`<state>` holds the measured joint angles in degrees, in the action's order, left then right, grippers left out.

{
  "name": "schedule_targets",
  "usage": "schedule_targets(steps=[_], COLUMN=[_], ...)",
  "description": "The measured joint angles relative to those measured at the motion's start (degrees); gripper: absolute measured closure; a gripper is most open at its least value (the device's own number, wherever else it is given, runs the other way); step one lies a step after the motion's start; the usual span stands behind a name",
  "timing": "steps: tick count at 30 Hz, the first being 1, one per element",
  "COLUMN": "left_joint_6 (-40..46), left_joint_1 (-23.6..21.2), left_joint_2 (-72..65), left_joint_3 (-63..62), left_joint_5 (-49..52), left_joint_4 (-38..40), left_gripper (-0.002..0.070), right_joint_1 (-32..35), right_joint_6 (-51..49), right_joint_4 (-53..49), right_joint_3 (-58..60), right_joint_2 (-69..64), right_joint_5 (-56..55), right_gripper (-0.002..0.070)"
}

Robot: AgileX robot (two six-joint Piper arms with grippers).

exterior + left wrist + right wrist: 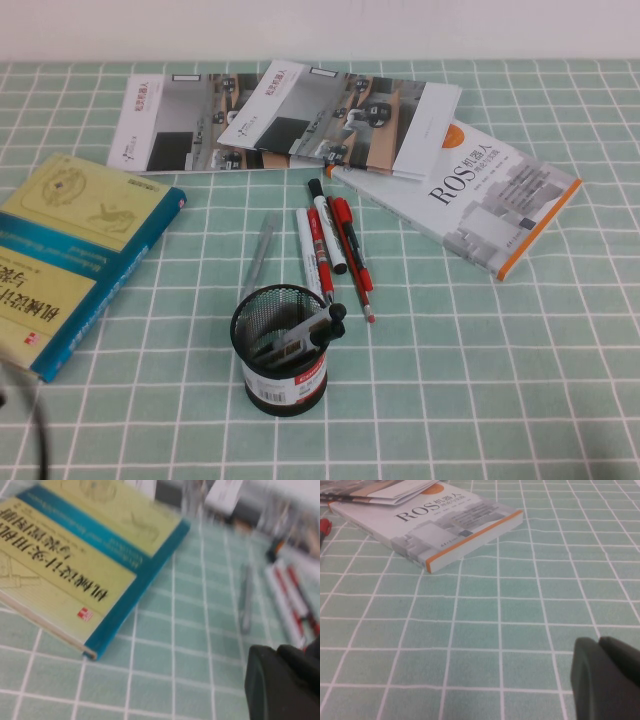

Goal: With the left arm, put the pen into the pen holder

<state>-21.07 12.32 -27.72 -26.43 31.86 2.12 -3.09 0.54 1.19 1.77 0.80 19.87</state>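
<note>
1. Surface (520, 380): green checked cloth, carrying everything you need, laid flat.

2. Books: a teal-and-yellow book (70, 250) on your left, brochures (290, 115) at the back, a white ROS book (490, 195) on your right. They ring the work area, leaving the middle free.

3. Pen holder (283, 350): black mesh cup, upright, near edge of the cluster, mouth up to receive. A dark-capped marker already leans inside it.

4. Markers (325, 235): red-and-white, beside a thin red pen, lying just behind the cup.

5. Pen (258, 255): slim, silvery-grey, flat on the cloth, just left of the markers, behind the cup, apart from both. Not yet picked up.

6. Left gripper (282, 680): raised, near the teal book, fingers clenched, holding nothing; you must release them before grasping.

7. Right gripper (607, 677): parked near the ROS book; it is shut, holding nothing.
</note>
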Motion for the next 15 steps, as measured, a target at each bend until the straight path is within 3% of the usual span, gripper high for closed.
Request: schedule_targets(steps=[9,15], left_joint_6=[19.1,23.5], left_joint_1=[0.0,2.0], left_joint_2=[-26.1,-42.7], left_joint_3=[-17.1,-26.8], left_joint_5=[8.5,8.8], left_joint_4=[12.6,15.8], left_gripper=[0.0678,0.0678], right_joint_1=[0.0,0.0], right_joint_6=[0.0,0.0], right_joint_4=[0.0,0.0], right_joint_3=[0.0,0.0], right_joint_2=[0.0,0.0], right_joint_5=[0.0,0.0], right_gripper=[0.0696,0.0696])
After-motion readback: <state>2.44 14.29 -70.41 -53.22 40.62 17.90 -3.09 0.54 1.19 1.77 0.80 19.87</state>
